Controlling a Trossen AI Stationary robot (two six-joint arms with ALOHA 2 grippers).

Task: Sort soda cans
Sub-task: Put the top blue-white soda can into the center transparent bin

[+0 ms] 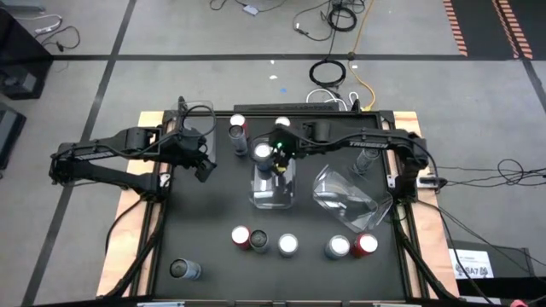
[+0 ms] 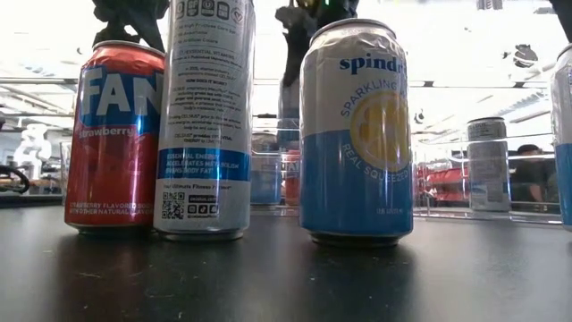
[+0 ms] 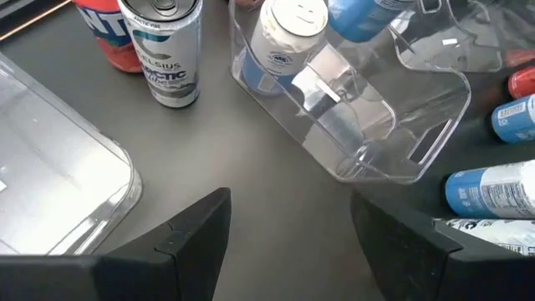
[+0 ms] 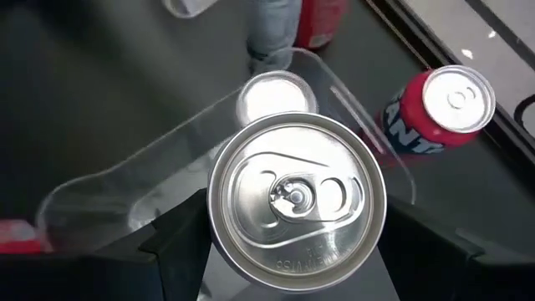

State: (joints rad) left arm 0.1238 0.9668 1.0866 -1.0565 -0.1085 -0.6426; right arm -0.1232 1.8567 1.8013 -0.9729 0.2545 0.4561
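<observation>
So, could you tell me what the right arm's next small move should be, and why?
Probably lower the can into the clear bin and let go: the right gripper holds it directly above that bin, where another can already stands.

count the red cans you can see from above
4: two back red cans, front-centre red can, front-right red can. Others may be hidden.

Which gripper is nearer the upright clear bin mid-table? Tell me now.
Right. The right gripper holds a can over the bin; the left gripper is open, apart from the bin, on its left.
</observation>
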